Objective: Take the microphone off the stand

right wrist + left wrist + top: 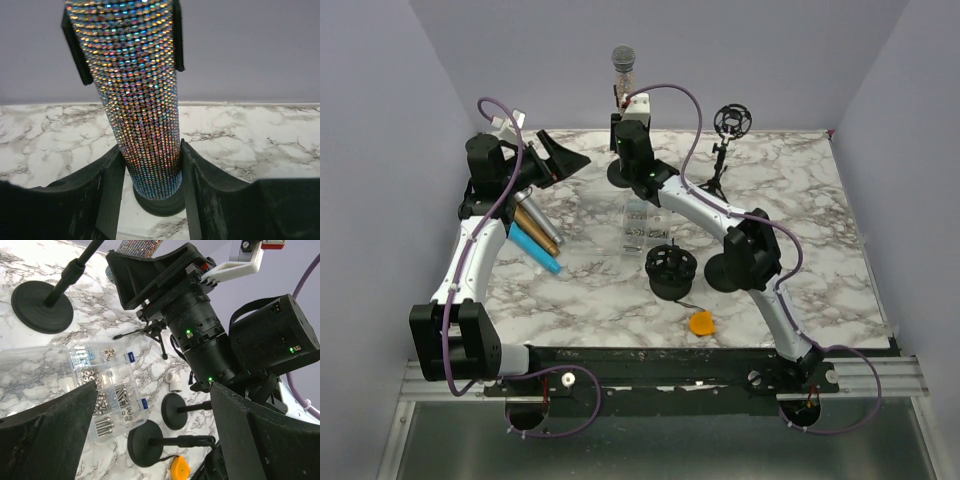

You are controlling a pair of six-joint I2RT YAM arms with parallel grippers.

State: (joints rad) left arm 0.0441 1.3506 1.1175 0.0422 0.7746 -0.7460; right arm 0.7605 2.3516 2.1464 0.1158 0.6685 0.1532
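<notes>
Two right fingers pinch the glittery microphone low on its body; it stands upright in the stand's clip at the far middle of the desk. Meanwhile the left fingers hang spread and empty. The grasp looks made, so next comes a steady pull clear of the clip.

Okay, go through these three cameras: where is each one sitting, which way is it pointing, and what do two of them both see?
Top external: above and behind the bases, looking down at the marble table; left arm and right arm show.
Left wrist: on the left arm, facing across the table at the right arm's wrist; the open left gripper frames the bottom.
Right wrist: faces the back wall; the right gripper clasps the microphone.
Shared: top and left wrist both show the screw box.
</notes>
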